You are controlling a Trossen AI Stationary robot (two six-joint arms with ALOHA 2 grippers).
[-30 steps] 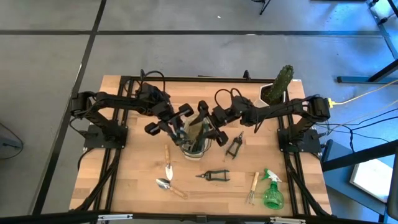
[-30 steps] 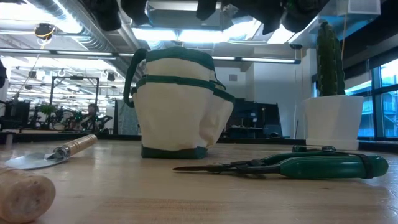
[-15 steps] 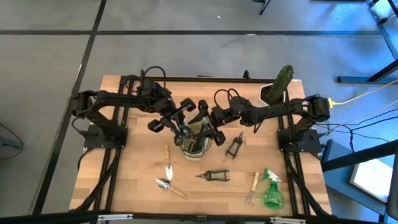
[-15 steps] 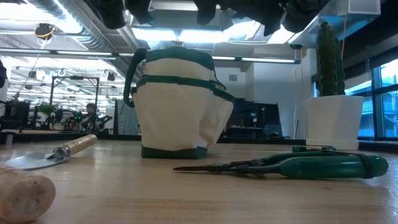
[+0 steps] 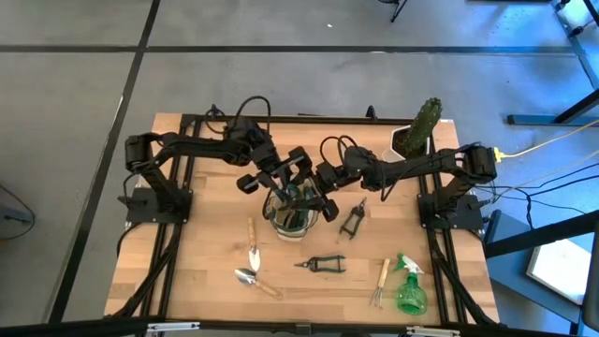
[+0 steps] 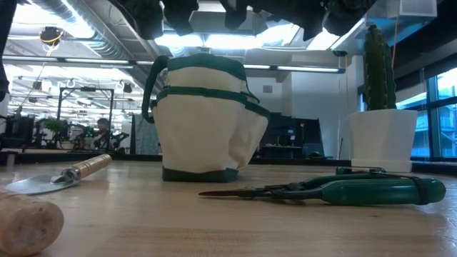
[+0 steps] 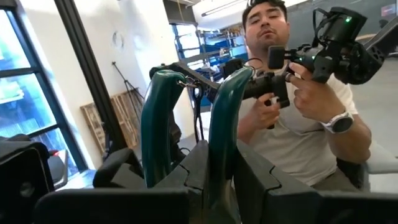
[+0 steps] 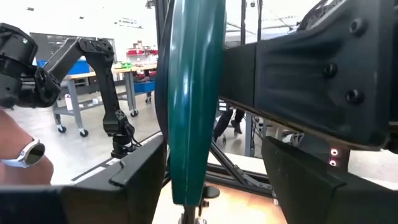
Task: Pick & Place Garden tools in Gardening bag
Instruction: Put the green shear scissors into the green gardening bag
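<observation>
1. Over the middle of the tabletop, my left hand hangs just above the gardening bag's mouth. It is clamped on a pair of green-handled shears, whose two curved handles stick out past my fingers.
2. Nearer the front edge, two wooden-handled trowels lie close together, well left of centre.
3. At the centre, the gardening bag stands upright, beige with green trim, with dark tools already showing inside.
4. In front of the bag, green-handled pruners lie flat on the wood.
5. Just right of the bag's mouth is my right hand. Its fingers are wide apart, with a green handle standing between them; I cannot tell whether it touches either one.
6. Beside the bag's right side lie black pruners.
7. Toward the front right corner, the hand fork lies just beside the green spray bottle.
8. At the far right corner stands a cactus.
</observation>
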